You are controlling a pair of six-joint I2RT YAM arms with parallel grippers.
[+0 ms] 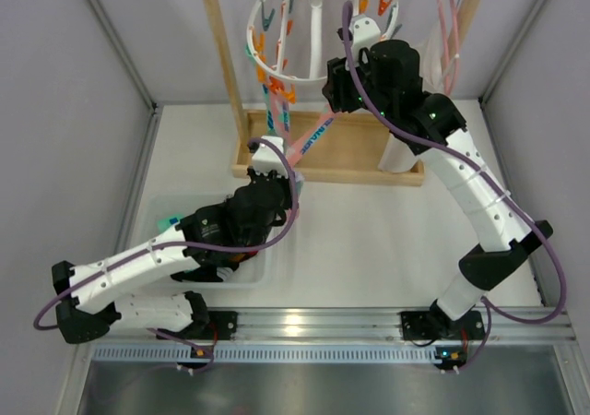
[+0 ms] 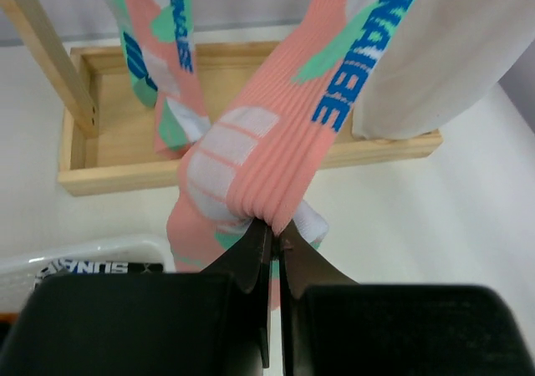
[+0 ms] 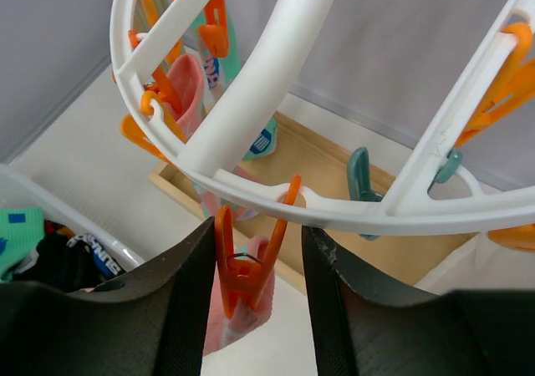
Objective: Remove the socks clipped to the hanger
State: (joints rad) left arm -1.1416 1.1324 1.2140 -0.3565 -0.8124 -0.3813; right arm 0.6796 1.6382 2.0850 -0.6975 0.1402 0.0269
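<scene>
The white ring hanger (image 1: 277, 28) hangs from the wooden rack; it also shows in the right wrist view (image 3: 276, 83). My left gripper (image 2: 274, 230) is shut on a pink patterned sock (image 2: 276, 159), which stretches taut up toward the hanger (image 1: 312, 136). My right gripper (image 3: 255, 251) is open, its fingers either side of the orange peg (image 3: 247, 267) that clips that pink sock's top (image 3: 238, 322). The left finger touches the peg; the right one stands apart. A second pink sock (image 2: 159, 58) hangs clipped beside it.
The rack's wooden base tray (image 2: 117, 167) lies under the socks. A white garment (image 2: 451, 50) hangs at the right. A clear bin (image 1: 157, 212) at the left holds removed socks (image 3: 50, 251). Teal and orange pegs (image 3: 361, 180) dangle from the ring.
</scene>
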